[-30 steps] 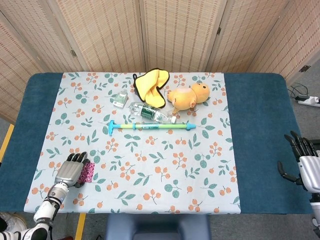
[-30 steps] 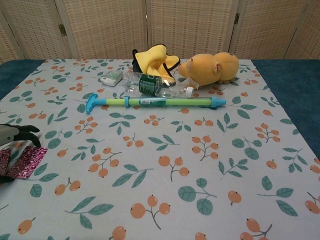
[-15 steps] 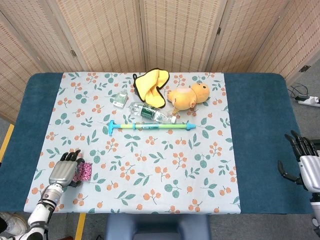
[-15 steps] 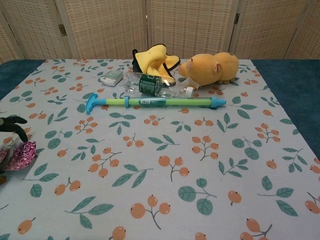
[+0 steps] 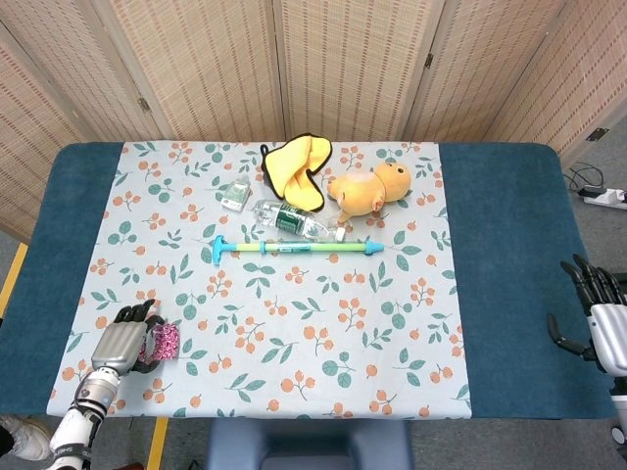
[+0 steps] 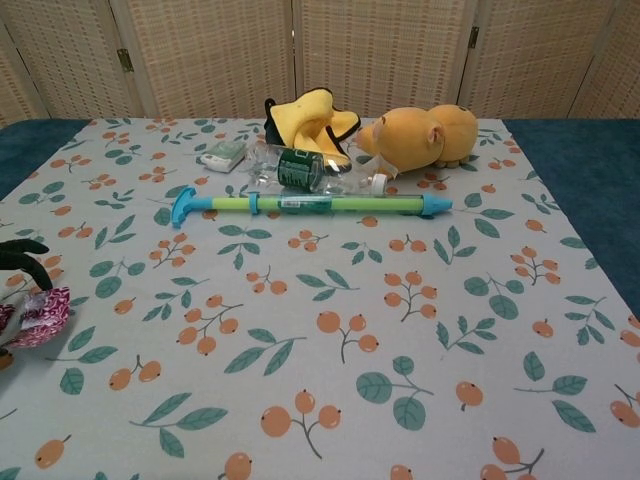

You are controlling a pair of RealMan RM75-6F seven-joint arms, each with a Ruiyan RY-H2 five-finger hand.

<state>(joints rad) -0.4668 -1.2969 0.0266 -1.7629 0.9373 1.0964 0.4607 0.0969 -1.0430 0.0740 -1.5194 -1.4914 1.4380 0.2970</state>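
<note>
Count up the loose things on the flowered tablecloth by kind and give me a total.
Plush toy: 1
Yellow cloth with black trim: 1
Plastic bottle: 1
Blue-and-green stick toy: 1
Small clear packet: 1
Pink patterned pouch, held in the left hand: 1
Total: 6

Bright, even room light falls from above on my floral-printed pale tablecloth point(image 5: 294, 333), leaving only soft, short shadows under things, no glare, both views sharp, with slight bending at the head view's edges.
</note>
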